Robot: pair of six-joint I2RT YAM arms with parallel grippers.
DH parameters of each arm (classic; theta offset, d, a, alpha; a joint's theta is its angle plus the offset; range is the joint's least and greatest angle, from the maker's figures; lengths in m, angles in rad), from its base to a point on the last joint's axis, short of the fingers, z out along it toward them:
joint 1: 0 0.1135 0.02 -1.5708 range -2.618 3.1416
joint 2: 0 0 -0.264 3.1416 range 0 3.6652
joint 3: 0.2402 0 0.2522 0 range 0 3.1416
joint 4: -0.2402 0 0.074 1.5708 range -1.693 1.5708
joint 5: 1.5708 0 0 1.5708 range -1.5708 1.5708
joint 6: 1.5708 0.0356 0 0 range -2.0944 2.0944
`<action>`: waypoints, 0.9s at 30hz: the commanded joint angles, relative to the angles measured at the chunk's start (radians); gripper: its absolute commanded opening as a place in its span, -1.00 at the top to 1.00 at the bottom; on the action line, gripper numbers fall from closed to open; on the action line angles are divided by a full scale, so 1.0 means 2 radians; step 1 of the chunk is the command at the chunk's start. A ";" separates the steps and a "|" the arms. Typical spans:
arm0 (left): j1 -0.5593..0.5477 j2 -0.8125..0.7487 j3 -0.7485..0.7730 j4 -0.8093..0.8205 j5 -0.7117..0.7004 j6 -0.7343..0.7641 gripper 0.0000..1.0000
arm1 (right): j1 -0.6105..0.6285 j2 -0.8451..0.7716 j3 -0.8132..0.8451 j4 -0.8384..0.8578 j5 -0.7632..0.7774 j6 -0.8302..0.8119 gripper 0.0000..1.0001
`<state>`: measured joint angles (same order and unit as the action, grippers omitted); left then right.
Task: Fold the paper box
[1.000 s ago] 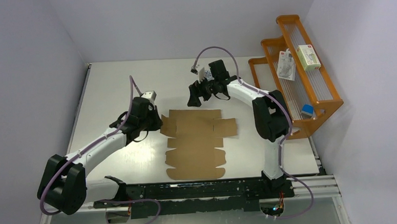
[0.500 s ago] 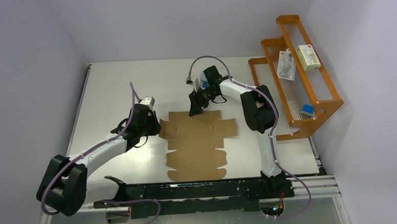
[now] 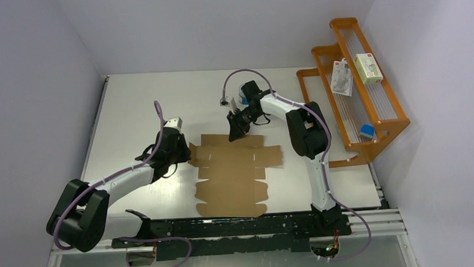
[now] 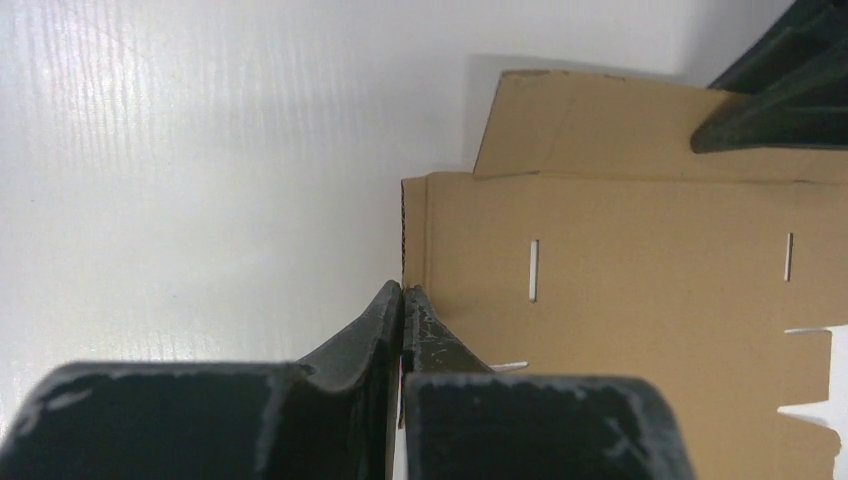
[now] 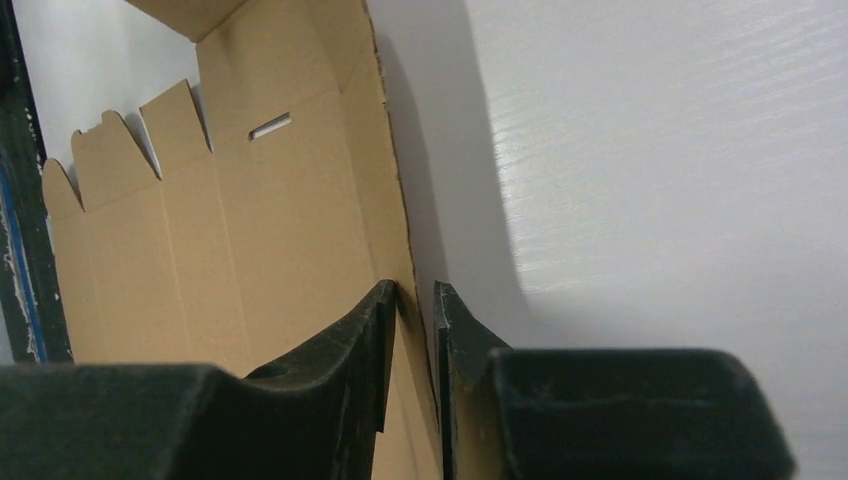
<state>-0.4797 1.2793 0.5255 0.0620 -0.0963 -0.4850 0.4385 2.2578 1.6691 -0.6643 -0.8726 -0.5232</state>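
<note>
The paper box (image 3: 233, 173) is a flat brown die-cut sheet lying on the white table between the two arms. My left gripper (image 3: 186, 153) is at its left edge. In the left wrist view the left gripper (image 4: 402, 288) is shut on that edge of the paper box (image 4: 620, 260). My right gripper (image 3: 236, 133) is at the sheet's far edge. In the right wrist view the right gripper (image 5: 416, 288) straddles the edge of the paper box (image 5: 280, 230), with a narrow gap still showing between its fingertips (image 5: 385, 300).
An orange wire rack (image 3: 386, 121) stands at the right of the table, holding white packages (image 3: 367, 67) and a blue-and-white tin (image 3: 366, 131). A black rail (image 3: 227, 226) runs along the near edge. Walls close in on the left, back and right.
The right gripper has come down from above the table to the sheet's far edge and its jaws have narrowed. The left gripper has drawn the sheet slightly left and nearer.
</note>
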 commanded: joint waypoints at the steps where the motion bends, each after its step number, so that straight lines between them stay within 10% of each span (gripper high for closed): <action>1: -0.002 0.009 -0.011 0.031 -0.045 -0.008 0.89 | 0.019 -0.036 -0.012 -0.003 0.044 -0.016 0.56; 27: 0.008 -0.002 -0.047 0.169 0.043 0.030 0.87 | 0.095 -0.298 -0.236 0.216 0.270 -0.103 0.87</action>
<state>-0.4728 1.2995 0.4335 0.3241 -0.0662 -0.4595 0.6258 1.7378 1.2366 -0.3828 -0.4038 -0.6685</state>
